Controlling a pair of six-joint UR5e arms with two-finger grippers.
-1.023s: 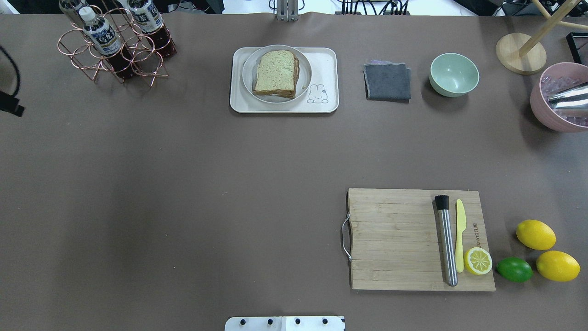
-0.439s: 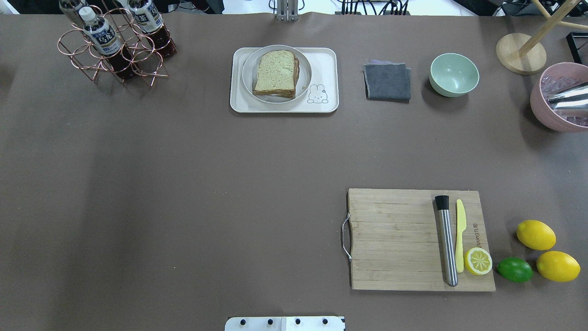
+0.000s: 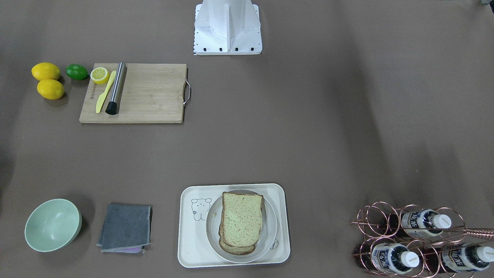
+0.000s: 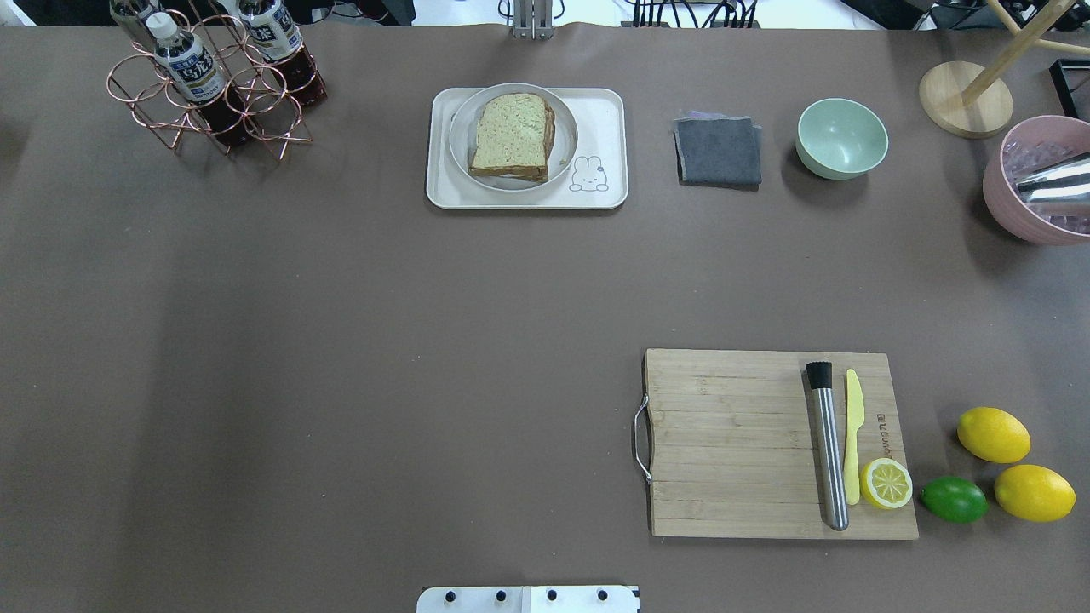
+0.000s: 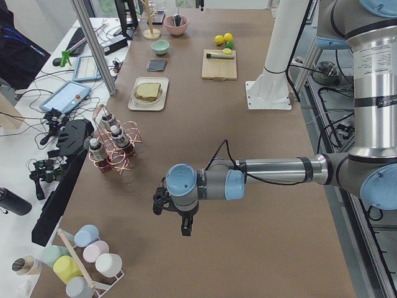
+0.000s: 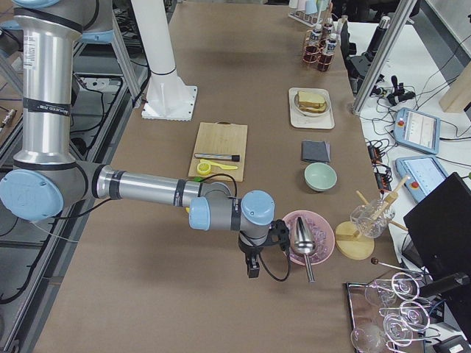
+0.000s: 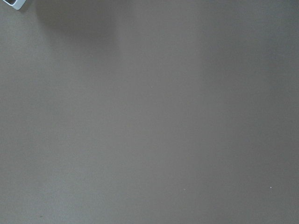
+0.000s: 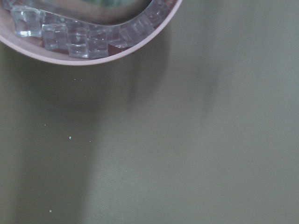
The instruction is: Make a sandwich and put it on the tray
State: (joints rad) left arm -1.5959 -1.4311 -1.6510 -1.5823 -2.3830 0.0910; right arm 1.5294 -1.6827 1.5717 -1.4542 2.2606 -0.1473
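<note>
The sandwich [image 4: 511,134], two greenish-tan bread slices with brown crust, lies on a round grey plate [image 4: 458,140]. The plate rests on the cream tray [image 4: 606,115] at the far middle of the table. The sandwich [image 3: 241,224] and the tray [image 3: 193,247] also show in the front view; the filling is hidden. My left gripper [image 5: 185,228] shows only in the exterior left view, hanging over bare table far from the tray. My right gripper [image 6: 253,266] shows in the exterior right view, beside a pink bowl, and barely at the top edge of the exterior left view. I cannot tell whether either is open or shut.
A wooden cutting board [image 4: 732,443] holds a steel muddler [image 4: 828,451], a yellow knife [image 4: 853,434] and a lemon half [image 4: 886,484]. Two lemons [image 4: 993,434] and a lime [image 4: 954,499] lie beside it. Grey cloth [image 4: 718,151], green bowl [image 4: 841,136], pink ice bowl [image 4: 1005,200], bottle rack [image 4: 213,85].
A dark part of the left arm that showed at the left edge of the overhead view has moved out of that view. Nothing on the table has moved.
</note>
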